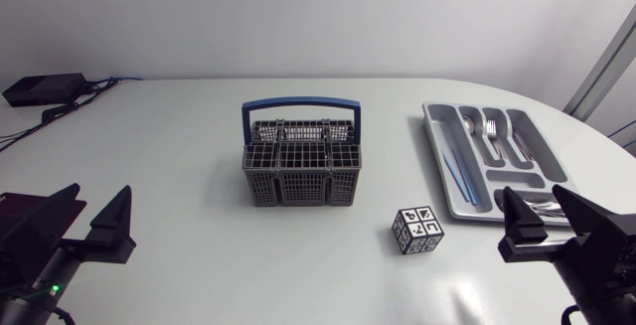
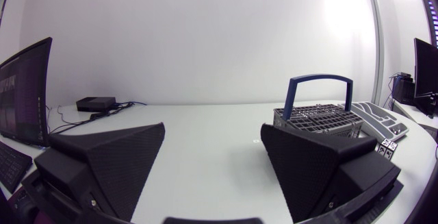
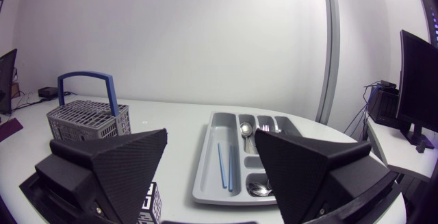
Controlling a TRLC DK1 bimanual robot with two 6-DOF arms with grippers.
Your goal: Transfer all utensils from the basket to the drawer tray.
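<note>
The grey cutlery basket with a blue handle stands mid-table, and no utensil shows above its grid. It also appears ahead of my left gripper as the basket and far off beside my right one as the basket. The grey drawer tray lies at the right, holding spoons and forks and two blue sticks. In the right wrist view the tray lies straight ahead between the fingers. My left gripper is open near the front left edge. My right gripper is open just in front of the tray.
A black-and-white patterned cube sits between basket and tray, close to my right gripper; the cube is to the left of it. A black box with cables lies at the far left corner.
</note>
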